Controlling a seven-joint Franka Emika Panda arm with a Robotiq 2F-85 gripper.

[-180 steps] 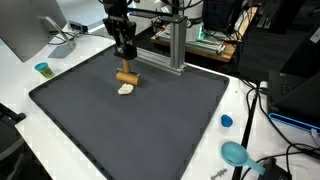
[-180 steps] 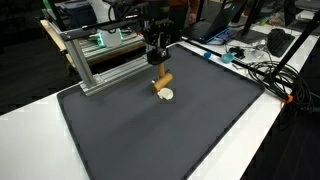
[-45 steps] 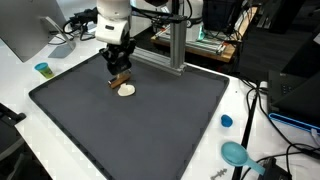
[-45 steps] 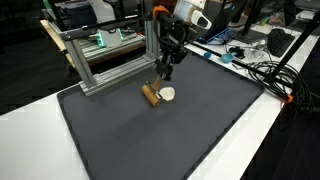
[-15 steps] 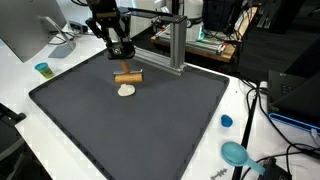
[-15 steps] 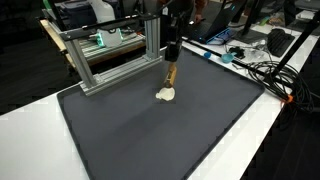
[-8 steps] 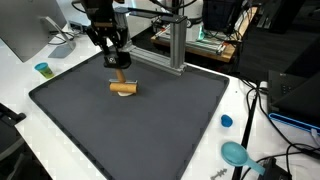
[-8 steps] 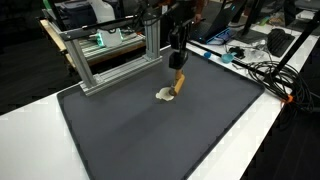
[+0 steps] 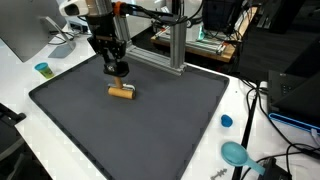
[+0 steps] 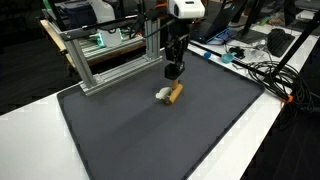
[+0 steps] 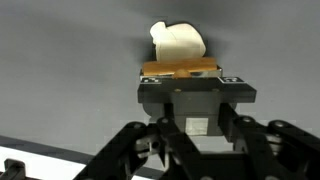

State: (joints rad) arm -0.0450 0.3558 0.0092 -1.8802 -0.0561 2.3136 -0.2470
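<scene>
Wrist view: clenched gripper (image 11: 196, 92) above wooden cylinder (image 11: 181, 69), mid-mat (image 9: 150, 125), edges far.

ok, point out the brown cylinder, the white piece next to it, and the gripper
brown cylinder (image 9: 122, 93), exterior view, middle of its side.
white piece (image 11: 178, 41), wrist view, centre of its top face.
gripper (image 10: 173, 70), exterior view, between the fingertips, just above the cylinder.

Brown cylinder (image 9: 122, 92) rotated, now hiding white piece (image 10: 163, 94); arm shifted.
</scene>
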